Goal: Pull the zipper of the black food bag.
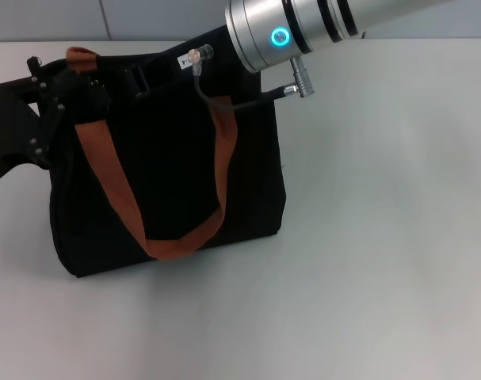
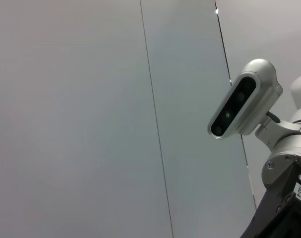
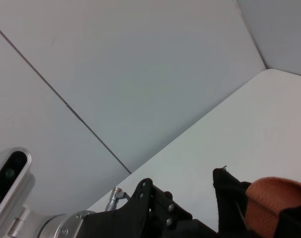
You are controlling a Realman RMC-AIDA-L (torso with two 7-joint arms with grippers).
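Stood the black food bag [image 1: 169,166] at centre-left of the head view on the table [image 1: 383,237], orange strap [image 1: 113,190] draped over its front. Left gripper [image 1: 54,95] pressed against the bag's upper-left corner, right gripper [image 1: 185,59] over the top edge; grip state impossible to tell for either. Zipper not visible. Best pulled straight along the zip line, with the corner braced.

The head camera looked forward and down from above, fairly near, at the black food bag [image 1: 169,182] on the white table [image 1: 383,237]; the right arm [image 1: 303,28] crossed in from two o'clock. The left wrist camera faced up at a grey wall [image 2: 90,119], catching the other arm's camera housing [image 2: 242,106] close at three o'clock. The right wrist camera, low by the bag's orange strap [image 3: 274,198], shared wall and table.
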